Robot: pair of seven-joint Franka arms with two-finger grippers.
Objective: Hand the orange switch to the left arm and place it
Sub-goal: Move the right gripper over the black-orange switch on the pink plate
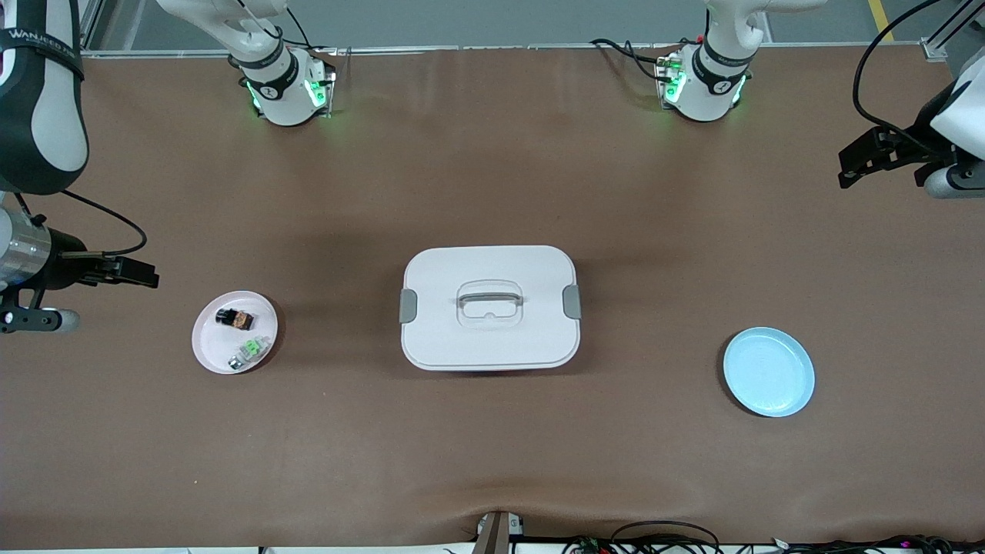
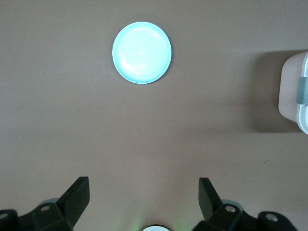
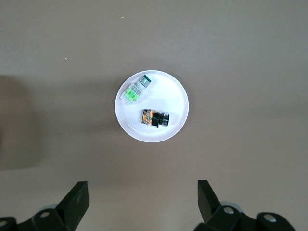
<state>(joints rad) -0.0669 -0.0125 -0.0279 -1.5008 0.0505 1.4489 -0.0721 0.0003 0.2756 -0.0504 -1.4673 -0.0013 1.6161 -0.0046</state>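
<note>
Orange switch (image 1: 236, 317) (image 3: 155, 118) lies flat on a small pale plate (image 1: 202, 338) (image 3: 178, 96), untouched, with its black end and its orange-brown end side by side. Taking 12 o'clock as toward the robots' bases and 6 o'clock as toward the front camera, the switch sits near 12 o'clock on that plate. A small green-and-silver part (image 1: 250, 352) (image 3: 134, 89) lies near 5 o'clock on the same plate, just beside the switch but apart from it.

The plate rests on the brown bench (image 1: 492, 462) toward the end where the right arm (image 1: 42, 115) hangs. The right end effector (image 1: 146, 274) (image 3: 142, 192) is at about 10 o'clock from the plate, up over bare bench, and holds nothing. The right wrist view shows its two dark fingers (image 3: 77, 199) spread wide, with the plate and both parts lying between them, well below.

The box (image 1: 489, 338) (image 2: 294, 96) stands at the middle of the bench, at 3 o'clock from the pale plate and well apart from it. Its lid is on, with a grey latch at each short side and the grey handle lying flat on top.

A light blue plate (image 1: 769, 372) (image 2: 142, 53) sits at about 4 o'clock from the box, toward the end where the left arm (image 1: 958, 108) hangs. The left end effector (image 1: 846, 173) (image 2: 143, 190) hangs over bare bench at about 1 o'clock from that plate. Its fingers (image 2: 77, 197) are spread wide and carry nothing.
</note>
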